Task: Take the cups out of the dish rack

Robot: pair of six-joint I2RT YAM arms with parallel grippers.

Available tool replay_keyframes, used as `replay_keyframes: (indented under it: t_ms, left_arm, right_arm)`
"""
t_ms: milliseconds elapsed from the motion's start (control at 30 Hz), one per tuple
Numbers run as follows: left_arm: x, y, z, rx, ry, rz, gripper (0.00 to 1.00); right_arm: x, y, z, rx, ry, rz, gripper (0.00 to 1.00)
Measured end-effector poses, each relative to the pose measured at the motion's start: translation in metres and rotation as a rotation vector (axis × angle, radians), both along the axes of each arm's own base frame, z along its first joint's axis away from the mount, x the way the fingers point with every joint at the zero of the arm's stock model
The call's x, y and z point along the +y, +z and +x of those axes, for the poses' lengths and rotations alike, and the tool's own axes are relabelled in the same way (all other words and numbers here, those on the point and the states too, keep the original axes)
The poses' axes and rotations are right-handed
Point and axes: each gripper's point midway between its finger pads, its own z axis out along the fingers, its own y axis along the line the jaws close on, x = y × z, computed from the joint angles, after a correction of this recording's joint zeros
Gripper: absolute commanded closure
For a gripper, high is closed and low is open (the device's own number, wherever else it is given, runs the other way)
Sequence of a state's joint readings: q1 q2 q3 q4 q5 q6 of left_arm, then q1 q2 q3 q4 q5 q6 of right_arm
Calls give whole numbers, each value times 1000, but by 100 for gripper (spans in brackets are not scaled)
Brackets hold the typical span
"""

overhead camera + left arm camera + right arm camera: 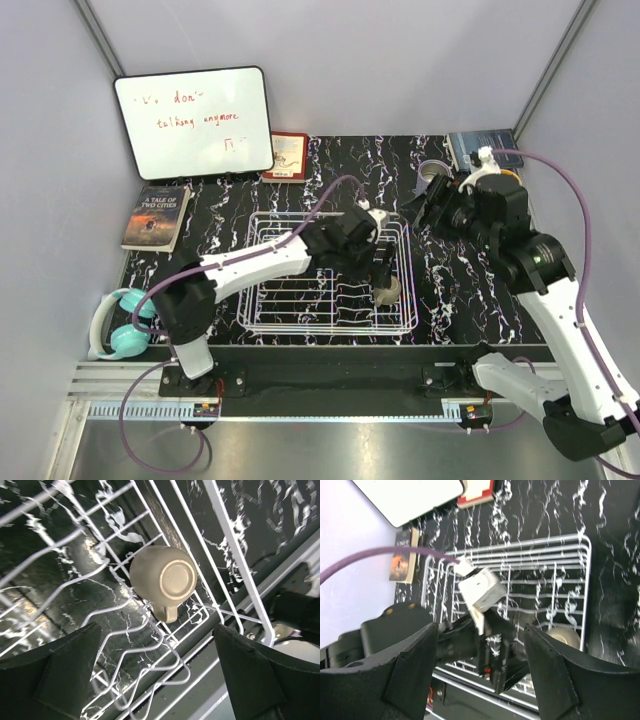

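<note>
The white wire dish rack (300, 300) sits mid-table. One olive-grey cup (390, 291) stands upside down in its near right corner. The left wrist view shows its round base (170, 577) and a small handle. My left gripper (380, 266) hangs over the rack just above that cup. It is open and empty (160, 680), with the cup ahead of the jaws, not between them. My right gripper (427, 208) hovers beyond the rack's far right corner, open and empty (482, 675). Its view shows the rack (580, 570) and the cup (565, 636). No other cup shows in the rack.
A small pale round cup-like thing (434, 172) stands at the back right beside a blue book (480, 148). A whiteboard (195, 122) and a red book (287, 155) lean at the back. Another book (157, 216) and teal headphones (125, 330) lie at the left.
</note>
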State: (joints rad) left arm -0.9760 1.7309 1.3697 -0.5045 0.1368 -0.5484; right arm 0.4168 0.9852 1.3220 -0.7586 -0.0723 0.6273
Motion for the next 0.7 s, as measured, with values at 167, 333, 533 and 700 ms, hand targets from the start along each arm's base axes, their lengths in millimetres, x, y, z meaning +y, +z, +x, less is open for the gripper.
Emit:
replay_keyframes:
  t_ms: [167,333,533,700]
  left_arm:
    - [-19,-18,-18,15,-64,42,1]
    - [-38,-21,-22,-9,-99,57,1]
    - [-48,-36,-15,-15,-98,91,1]
    - [-49,-53,-9,-27,-84,134,2]
  right_arm:
    - [-10,-9,-25,13,0,1,24]
    - [-14,-1,-42,-24,15,29,24]
    - [-12,-8,-47,-10,35,34,24]
    - [-11,-16,-48,15,45,28,24]
